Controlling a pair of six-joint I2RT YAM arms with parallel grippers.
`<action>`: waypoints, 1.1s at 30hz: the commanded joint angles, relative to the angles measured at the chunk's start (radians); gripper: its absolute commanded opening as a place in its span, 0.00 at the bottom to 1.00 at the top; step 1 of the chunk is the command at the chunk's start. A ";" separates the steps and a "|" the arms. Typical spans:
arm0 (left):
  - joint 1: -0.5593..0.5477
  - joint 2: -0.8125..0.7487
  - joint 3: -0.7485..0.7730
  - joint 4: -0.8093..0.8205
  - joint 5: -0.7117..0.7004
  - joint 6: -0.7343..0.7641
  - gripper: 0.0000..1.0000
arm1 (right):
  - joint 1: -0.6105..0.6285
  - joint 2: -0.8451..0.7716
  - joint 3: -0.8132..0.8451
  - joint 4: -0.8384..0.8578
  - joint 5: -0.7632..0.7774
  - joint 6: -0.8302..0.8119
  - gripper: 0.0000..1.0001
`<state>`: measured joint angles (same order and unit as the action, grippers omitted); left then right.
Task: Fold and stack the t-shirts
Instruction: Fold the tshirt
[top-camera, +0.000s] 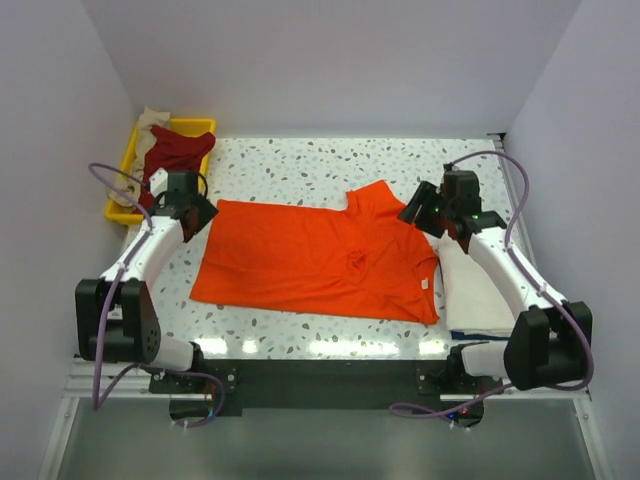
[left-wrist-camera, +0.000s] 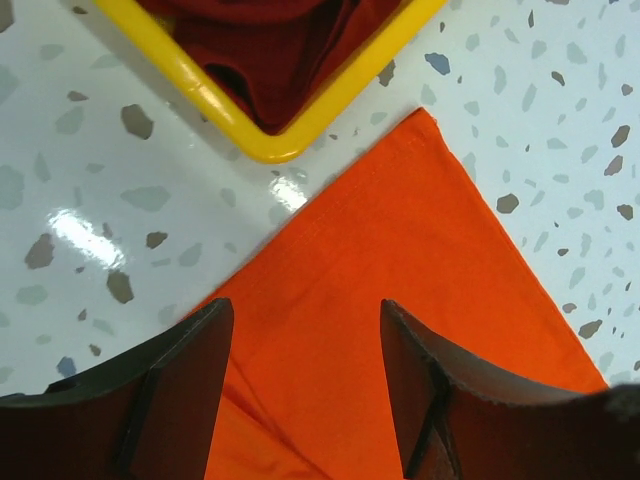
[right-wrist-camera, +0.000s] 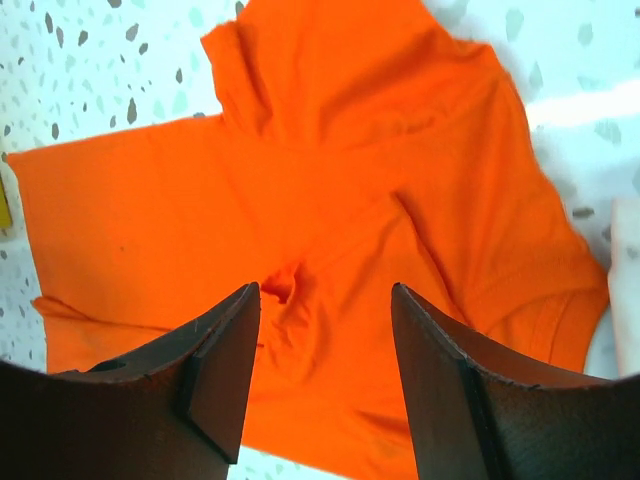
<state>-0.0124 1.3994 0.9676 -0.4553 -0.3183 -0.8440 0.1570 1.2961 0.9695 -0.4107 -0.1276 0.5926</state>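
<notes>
An orange t-shirt (top-camera: 310, 262) lies spread flat across the middle of the table, with a small pucker (top-camera: 357, 260) near its centre. My left gripper (top-camera: 203, 214) hovers open over the shirt's far left corner (left-wrist-camera: 400, 230), and nothing sits between its fingers (left-wrist-camera: 200, 360). My right gripper (top-camera: 416, 208) stands open above the shirt's right side (right-wrist-camera: 330, 150), by the sleeve, also empty. A dark red t-shirt (top-camera: 180, 150) and a beige one (top-camera: 150, 120) lie heaped in the tray. A cream-white folded t-shirt (top-camera: 475, 290) rests at the right.
The yellow plastic tray (top-camera: 118, 208) stands at the far left corner, and its rim (left-wrist-camera: 200, 85) is close to the orange corner in the left wrist view. White walls close in the speckled table (top-camera: 300, 165) on three sides.
</notes>
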 joint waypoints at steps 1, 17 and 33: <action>-0.032 0.116 0.126 0.072 -0.031 0.040 0.64 | 0.003 0.073 0.064 0.107 0.008 -0.040 0.59; -0.090 0.565 0.500 0.005 -0.120 0.023 0.51 | 0.003 0.357 0.204 0.213 -0.029 -0.040 0.58; -0.097 0.714 0.625 -0.043 -0.174 -0.055 0.40 | 0.004 0.417 0.233 0.219 -0.030 -0.053 0.58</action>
<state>-0.1062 2.0968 1.5448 -0.4896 -0.4580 -0.8719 0.1570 1.7153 1.1572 -0.2256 -0.1501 0.5591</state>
